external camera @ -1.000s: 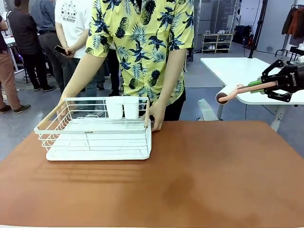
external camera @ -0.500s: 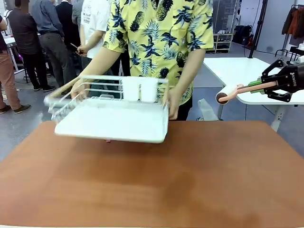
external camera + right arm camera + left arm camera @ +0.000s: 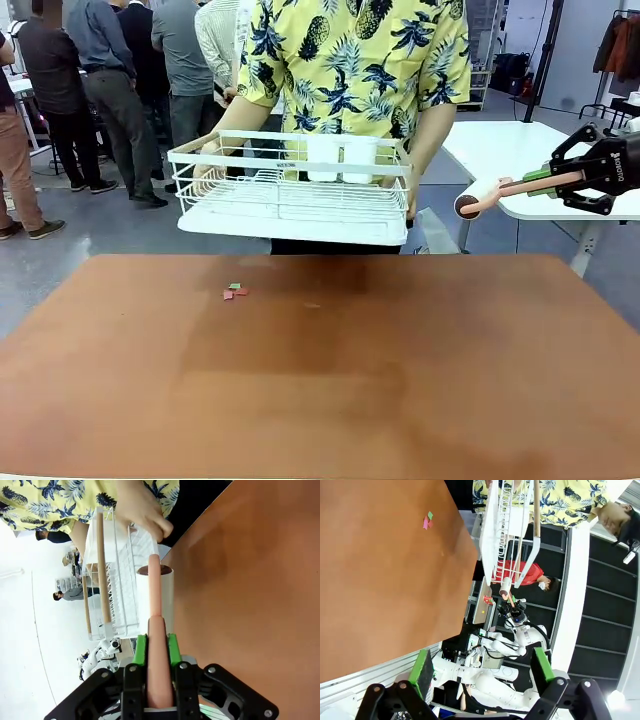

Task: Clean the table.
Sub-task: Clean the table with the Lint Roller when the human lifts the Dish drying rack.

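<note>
The table point(image 3: 420, 390) has a smooth reddish-brown top. A few small scraps point(image 3: 234, 291), pink and green, lie together on it toward the far edge, left of the middle.

The table point(image 3: 420, 390) top looks smooth and matt. The rack point(image 3: 290, 165) at upper middle is white coated wire over a smooth plastic-looking tray point(image 3: 300, 228). The handle point(image 3: 520, 187) at right looks like smooth plastic.
</note>
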You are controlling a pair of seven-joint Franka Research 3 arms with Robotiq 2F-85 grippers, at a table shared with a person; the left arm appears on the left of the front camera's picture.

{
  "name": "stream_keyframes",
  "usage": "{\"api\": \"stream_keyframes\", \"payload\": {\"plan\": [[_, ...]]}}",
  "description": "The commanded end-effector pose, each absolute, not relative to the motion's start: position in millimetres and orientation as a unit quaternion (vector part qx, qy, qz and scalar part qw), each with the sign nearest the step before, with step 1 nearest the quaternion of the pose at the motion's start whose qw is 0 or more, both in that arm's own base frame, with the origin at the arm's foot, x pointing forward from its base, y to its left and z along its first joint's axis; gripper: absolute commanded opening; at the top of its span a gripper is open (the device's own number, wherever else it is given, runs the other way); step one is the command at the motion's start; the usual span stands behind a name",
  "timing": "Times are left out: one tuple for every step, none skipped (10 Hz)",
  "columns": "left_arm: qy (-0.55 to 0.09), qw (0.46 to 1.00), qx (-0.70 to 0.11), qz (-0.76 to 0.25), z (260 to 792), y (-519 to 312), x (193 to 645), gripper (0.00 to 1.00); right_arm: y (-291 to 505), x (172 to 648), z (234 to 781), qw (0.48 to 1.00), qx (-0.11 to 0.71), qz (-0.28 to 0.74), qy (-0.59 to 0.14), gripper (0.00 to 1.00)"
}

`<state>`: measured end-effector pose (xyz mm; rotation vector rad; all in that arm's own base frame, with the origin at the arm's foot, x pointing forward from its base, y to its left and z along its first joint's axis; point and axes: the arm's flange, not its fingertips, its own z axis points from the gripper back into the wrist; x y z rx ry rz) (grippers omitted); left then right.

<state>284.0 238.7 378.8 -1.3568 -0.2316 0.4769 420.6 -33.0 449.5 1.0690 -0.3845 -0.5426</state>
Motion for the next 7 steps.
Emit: {"api": "stream_keyframes", "payload": {"plan": [[-0.109, 0.743, -0.623, 0.218, 378.6, 239.9, 281.2, 1.00, -32.3, 420.8, 451.0, 0.807, 0.501, -0.257, -0.178, 0.00], [-0.109, 0.743, -0.623, 0.218, 378.6, 239.9, 281.2, 1.00, -32.3, 420.8, 451.0, 0.807, 0.501, -0.257, -0.178, 0.00], [-0.109, 0.743, -0.623, 0.218, 378.6, 239.9, 281.2, 1.00, -32.3, 420.8, 451.0, 0.807, 0.501, -0.257, -0.178, 0.00], [-0.109, 0.743, -0.623, 0.218, 378.6, 239.9, 281.2, 1.00, -32.3, 420.8, 451.0, 0.807, 0.501, -0.257, -0.178, 0.00], [-0.109, 0.743, -0.623, 0.218, 378.6, 239.9, 281.2, 1.00, -32.3, 420.8, 451.0, 0.807, 0.501, -0.257, -0.178, 0.00], [-0.109, 0.743, -0.623, 0.218, 378.6, 239.9, 281.2, 1.00, -32.3, 420.8, 451.0, 0.807, 0.501, -0.257, -0.178, 0.00], [-0.109, 0.743, -0.623, 0.218, 378.6, 239.9, 281.2, 1.00, -32.3, 420.8, 451.0, 0.807, 0.501, -0.257, -0.178, 0.00]]}}
